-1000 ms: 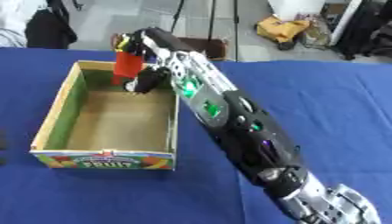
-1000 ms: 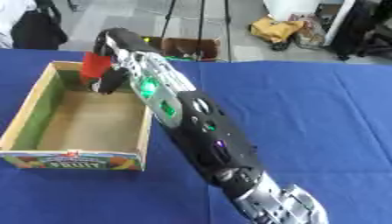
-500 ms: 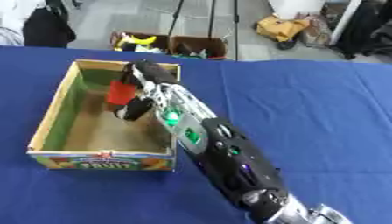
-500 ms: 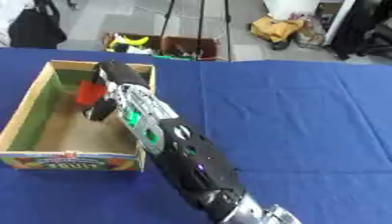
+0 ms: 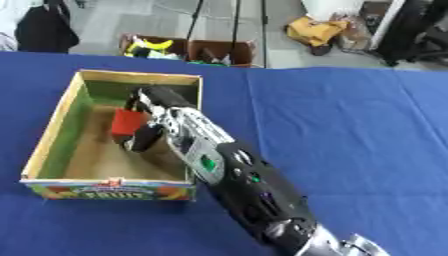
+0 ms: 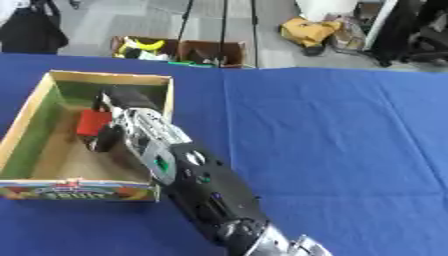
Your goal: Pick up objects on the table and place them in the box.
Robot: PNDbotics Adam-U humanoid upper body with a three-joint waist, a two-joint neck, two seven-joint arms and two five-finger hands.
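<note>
Box (image 5: pixel 54 118) on blue table (image 5: pixel 350 130), grey floor behind.

Even, bright overhead light; soft shadow inside box (image 5: pixel 54 116); right hand (image 5: pixel 144 131) blurred, perhaps by motion; no glare.

A lab or workshop test space: beyond the right hand (image 5: pixel 149 112) the blue-draped table (image 5: pixel 350 125) gives way to bare grey floor (image 5: pixel 105 25), where tripod legs (image 5: pixel 234 20), open bins of bright oddments (image 5: pixel 188 50) and a yellow bag (image 5: pixel 317 31) stand.
</note>
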